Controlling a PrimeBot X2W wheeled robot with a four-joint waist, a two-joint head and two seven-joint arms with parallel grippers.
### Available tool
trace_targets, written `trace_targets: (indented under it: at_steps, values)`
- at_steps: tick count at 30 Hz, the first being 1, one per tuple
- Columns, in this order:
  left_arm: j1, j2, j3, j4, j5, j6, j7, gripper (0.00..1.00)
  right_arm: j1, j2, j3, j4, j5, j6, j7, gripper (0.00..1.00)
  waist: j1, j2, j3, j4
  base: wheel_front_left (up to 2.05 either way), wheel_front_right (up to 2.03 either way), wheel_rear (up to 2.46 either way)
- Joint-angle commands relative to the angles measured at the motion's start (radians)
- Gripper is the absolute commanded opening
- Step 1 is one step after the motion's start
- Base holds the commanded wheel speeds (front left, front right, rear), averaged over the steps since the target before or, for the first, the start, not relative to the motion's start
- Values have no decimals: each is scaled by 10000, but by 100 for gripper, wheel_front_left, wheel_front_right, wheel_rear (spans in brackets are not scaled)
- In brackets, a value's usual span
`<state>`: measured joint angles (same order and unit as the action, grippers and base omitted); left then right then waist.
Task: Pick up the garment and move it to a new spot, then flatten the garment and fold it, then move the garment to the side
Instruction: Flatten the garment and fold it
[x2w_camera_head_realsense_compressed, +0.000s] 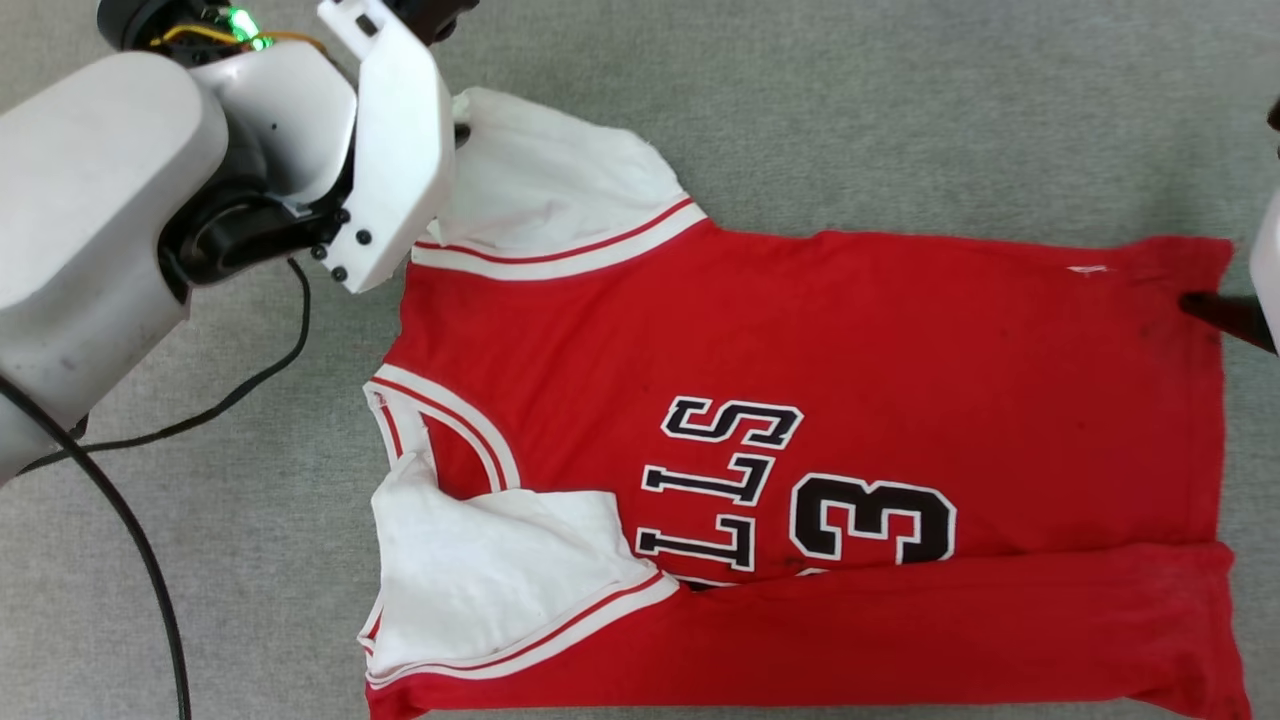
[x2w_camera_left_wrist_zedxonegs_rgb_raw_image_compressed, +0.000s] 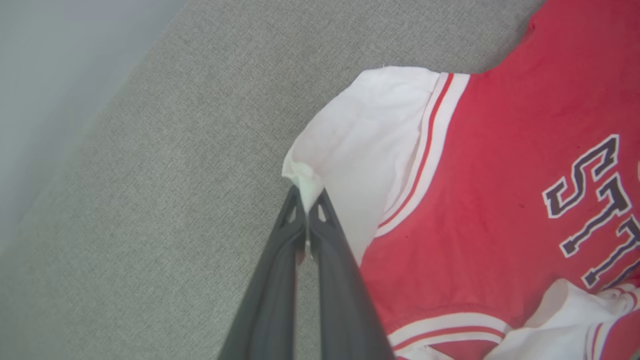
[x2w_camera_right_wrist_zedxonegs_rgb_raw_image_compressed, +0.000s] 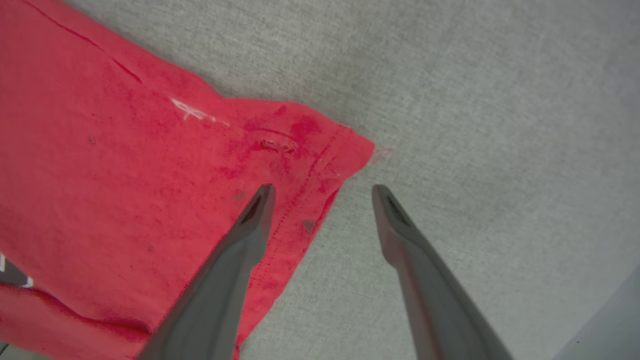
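At the far left of the grey desk (x2w_camera_head_realsense_compressed: 900, 120), the left pincer (x2w_camera_left_wrist_zedxonegs_rgb_raw_image_compressed: 306, 200) is clamped shut on the tip of a white sleeve (x2w_camera_left_wrist_zedxonegs_rgb_raw_image_compressed: 360, 145). The garment (x2w_camera_head_realsense_compressed: 900, 330), a red jersey, lies spread across the desk with its collar to the left, its hem to the right, and its near side folded over the number. At the right, the right pincer (x2w_camera_right_wrist_zedxonegs_rgb_raw_image_compressed: 322, 192) gapes wide and holds nothing, its fingers either side of the far hem corner.
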<state>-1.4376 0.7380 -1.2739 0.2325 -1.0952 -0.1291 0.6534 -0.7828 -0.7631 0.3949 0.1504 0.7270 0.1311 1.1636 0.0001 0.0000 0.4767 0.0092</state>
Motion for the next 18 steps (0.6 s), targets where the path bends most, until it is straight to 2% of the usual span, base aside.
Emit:
trace_targets:
  at_steps: [1,9,11,12,13,18]
  values:
    - [-231,-115,-23,-59,30,2,-100,0,-374,344,77,346,-61,-8,-32,100,-1,0,283,193,0,0,0]
    - [-461,-186,-48,-218,31,2,-332,0,48,1216,806,1965,-131,-9,-409,100,-1,0,612,308,0,0,0]
    - [-392,-129,-53,-192,43,2,-311,0,213,1233,1122,2174,-107,-8,-451,98,-1,0,583,273,0,0,0]
    - [-334,-105,-57,-174,56,2,-332,0,228,1201,1219,2219,-66,-8,-552,28,-1,0,540,239,0,0,0]
    - [-270,-80,-58,-161,48,2,-362,0,180,1163,1224,2245,-27,-8,-717,0,-1,0,482,204,0,0,0]
    - [-15,57,-60,-42,-103,2,-699,0,-106,893,1185,2272,67,-8,-1395,0,-1,0,49,60,0,0,0]
